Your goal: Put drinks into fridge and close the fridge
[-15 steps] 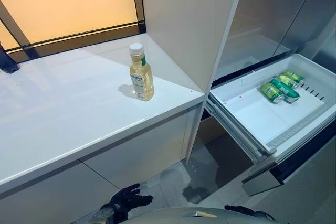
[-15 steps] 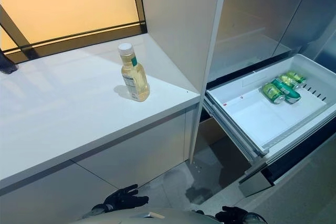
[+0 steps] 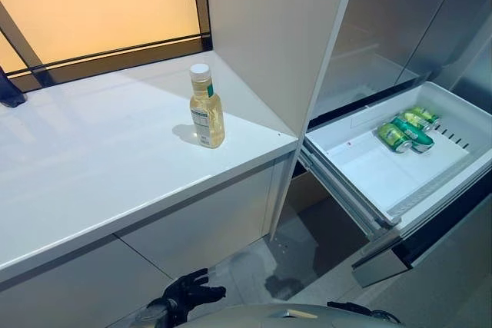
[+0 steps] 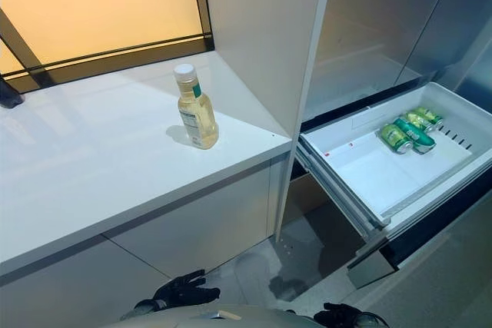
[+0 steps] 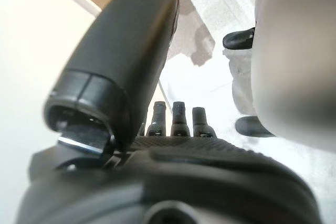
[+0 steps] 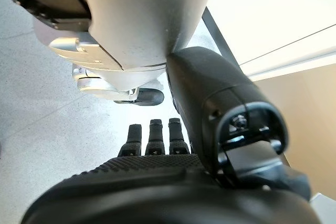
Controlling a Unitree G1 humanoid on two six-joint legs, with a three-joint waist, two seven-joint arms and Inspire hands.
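A bottle of yellow drink with a white cap [image 3: 207,108] stands upright on the white counter [image 3: 108,159], near its right end. To the right, the fridge's white drawer [image 3: 361,170] is pulled open, with green cans [image 3: 405,130] lying at its back right. My left hand [image 3: 192,294] hangs low by the floor in front of the counter, fingers straight and empty, as the left wrist view [image 5: 157,145] shows. My right hand [image 4: 338,316] hangs low at the bottom right, fingers straight and empty in the right wrist view [image 6: 152,150].
A tall white panel [image 3: 269,28] stands between the counter and the fridge. Grey fridge doors [image 3: 415,21] rise behind the drawer. A dark-framed window [image 3: 100,13] runs behind the counter. A dark object [image 3: 9,90] sits at the counter's far left edge.
The picture has shifted slightly, so the camera has moved a little. The bottle, cans and both hands stay where they were.
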